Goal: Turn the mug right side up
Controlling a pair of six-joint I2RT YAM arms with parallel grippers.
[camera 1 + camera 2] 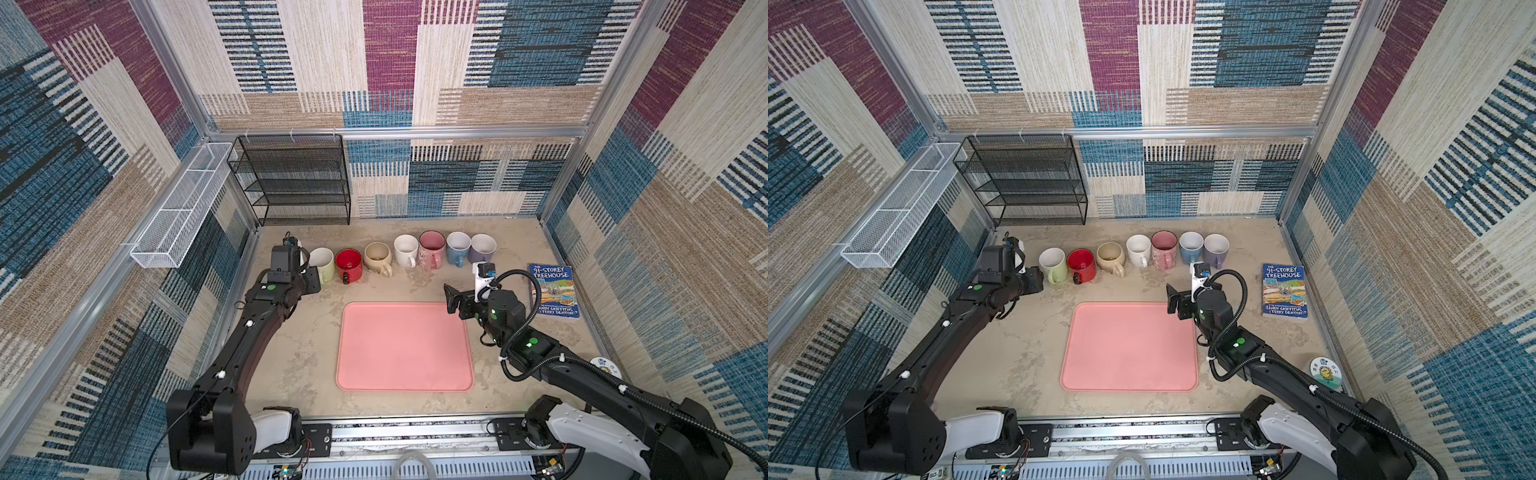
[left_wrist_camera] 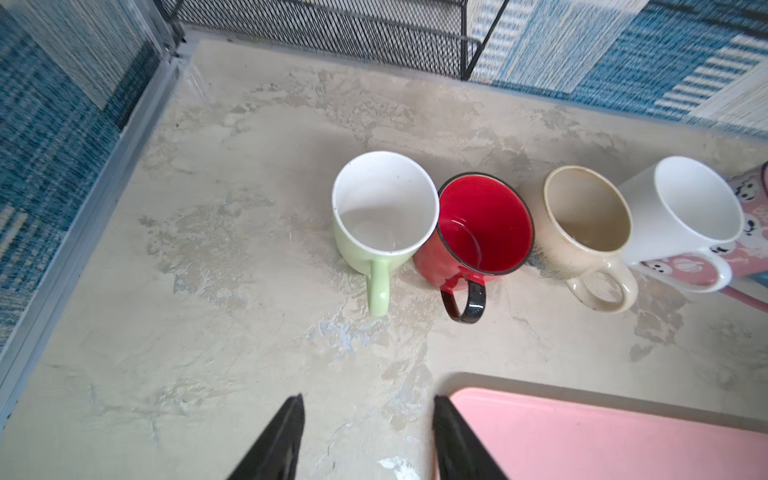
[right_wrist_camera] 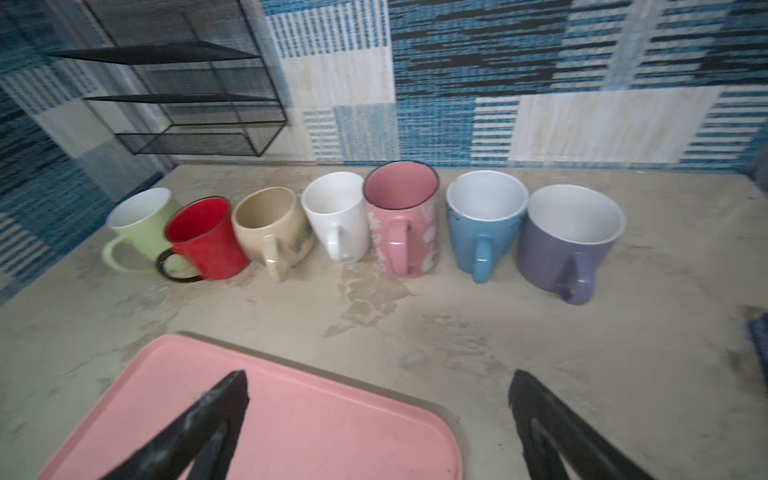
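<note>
Several mugs stand upright in a row along the back of the table, handles facing the front. The light green mug (image 1: 322, 261) (image 2: 384, 212) is the leftmost and stands right beside the red mug (image 1: 348, 264) (image 2: 484, 224). My left gripper (image 1: 313, 279) (image 2: 369, 401) hovers just in front of the green mug, open, with only bare table between its fingers. My right gripper (image 1: 451, 297) (image 3: 379, 378) stands wide open over the back right corner of the pink tray (image 3: 291, 415), holding nothing. No mug in view is upside down.
Beige, white, pink, blue and purple (image 3: 569, 237) mugs continue the row to the right. The pink tray (image 1: 403, 345) lies mid-table. A book (image 1: 552, 291) and a round coaster (image 1: 604, 366) lie at the right. A black wire shelf (image 1: 291, 178) and a white wire basket (image 1: 183, 208) stand at the back left.
</note>
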